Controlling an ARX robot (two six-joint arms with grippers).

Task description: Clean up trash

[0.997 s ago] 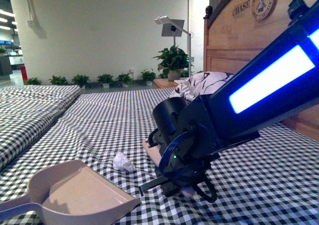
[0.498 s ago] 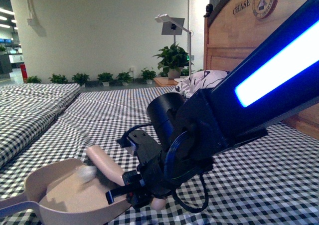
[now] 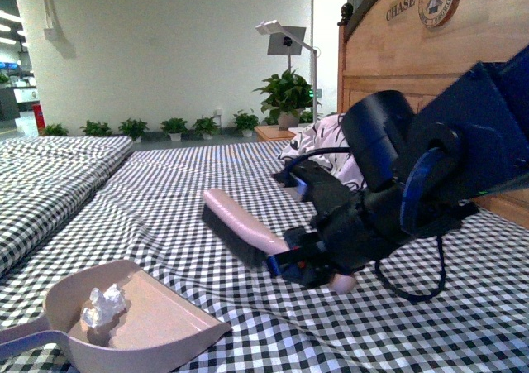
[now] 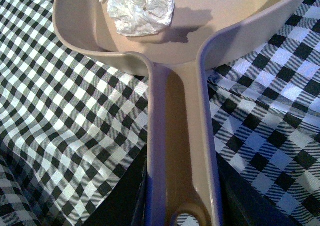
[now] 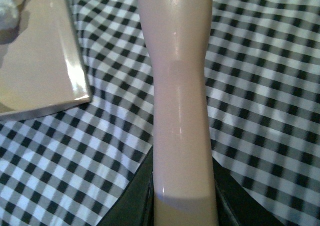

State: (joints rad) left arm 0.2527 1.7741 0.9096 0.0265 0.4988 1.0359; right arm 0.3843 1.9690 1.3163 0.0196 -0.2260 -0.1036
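The trash (image 3: 103,304), a crumpled white paper wad, lies inside the beige dustpan (image 3: 157,323) at the lower left of the checked bed. The left wrist view shows the trash (image 4: 137,8) at the back of the dustpan (image 4: 240,30), with my left gripper (image 4: 182,201) shut on the pan's handle. My right gripper (image 3: 302,261) is shut on the brush (image 3: 244,228), held in the air to the right of the pan, bristles down. In the right wrist view the brush (image 5: 180,85) handle runs out from my right gripper (image 5: 182,201), the dustpan (image 5: 35,60) edge to one side of it.
A black-and-white patterned pillow (image 3: 318,145) rests against the wooden headboard (image 3: 397,67) at the right. A folded checked quilt (image 3: 50,183) lies to the left. A nightstand with a potted plant (image 3: 285,100) and a lamp stands behind.
The brush swept the wad from the bedspread into the dustpan, then rose and drew back to the right. The dustpan has stayed in place.
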